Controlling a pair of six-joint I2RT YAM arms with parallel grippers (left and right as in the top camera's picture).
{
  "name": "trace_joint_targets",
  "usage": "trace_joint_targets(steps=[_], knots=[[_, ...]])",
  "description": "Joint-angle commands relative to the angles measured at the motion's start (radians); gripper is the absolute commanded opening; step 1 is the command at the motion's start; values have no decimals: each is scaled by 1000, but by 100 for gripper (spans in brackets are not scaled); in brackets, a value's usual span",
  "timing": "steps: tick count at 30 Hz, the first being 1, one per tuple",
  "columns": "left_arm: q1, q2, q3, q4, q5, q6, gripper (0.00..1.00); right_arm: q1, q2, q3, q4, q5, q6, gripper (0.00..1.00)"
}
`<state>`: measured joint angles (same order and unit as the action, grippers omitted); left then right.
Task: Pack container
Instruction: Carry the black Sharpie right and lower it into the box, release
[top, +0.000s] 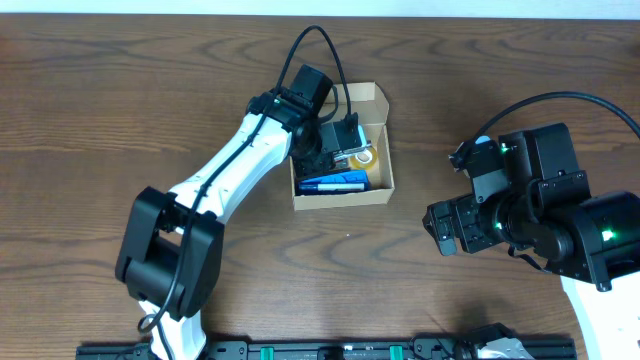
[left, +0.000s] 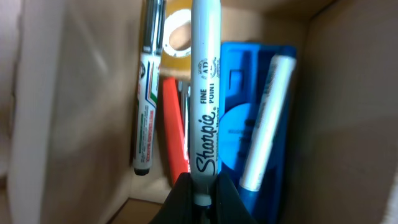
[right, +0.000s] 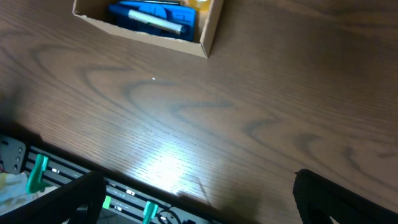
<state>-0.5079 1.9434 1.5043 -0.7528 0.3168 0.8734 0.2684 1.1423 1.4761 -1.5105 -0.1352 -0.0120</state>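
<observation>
Tan cardboard container (top: 342, 199) sits near the centre of the table (top: 120, 100), open top facing up, flap raised on the far side. Its near wall runs left to right, slightly skewed. The left gripper (left: 202, 186) is inside it, pinched tight on a grey Sharpie marker (left: 205, 93), whose long axis points straight away from the fingers. The right gripper (top: 442, 230) hangs well right of the container, jaws spread wide, empty.

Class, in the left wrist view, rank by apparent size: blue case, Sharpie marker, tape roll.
1. blue case
2. Sharpie marker, nearest the camera, so unsure
3. tape roll, partly hidden
</observation>
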Motion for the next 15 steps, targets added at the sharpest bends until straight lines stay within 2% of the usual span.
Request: trace_joint_targets(steps=[1, 15], knots=[[-8, 37, 16, -7, -29, 22, 6, -7, -5, 0, -2, -3, -4, 99], [-30, 84, 16, -8, -37, 40, 6, -7, -5, 0, -2, -3, -4, 99]])
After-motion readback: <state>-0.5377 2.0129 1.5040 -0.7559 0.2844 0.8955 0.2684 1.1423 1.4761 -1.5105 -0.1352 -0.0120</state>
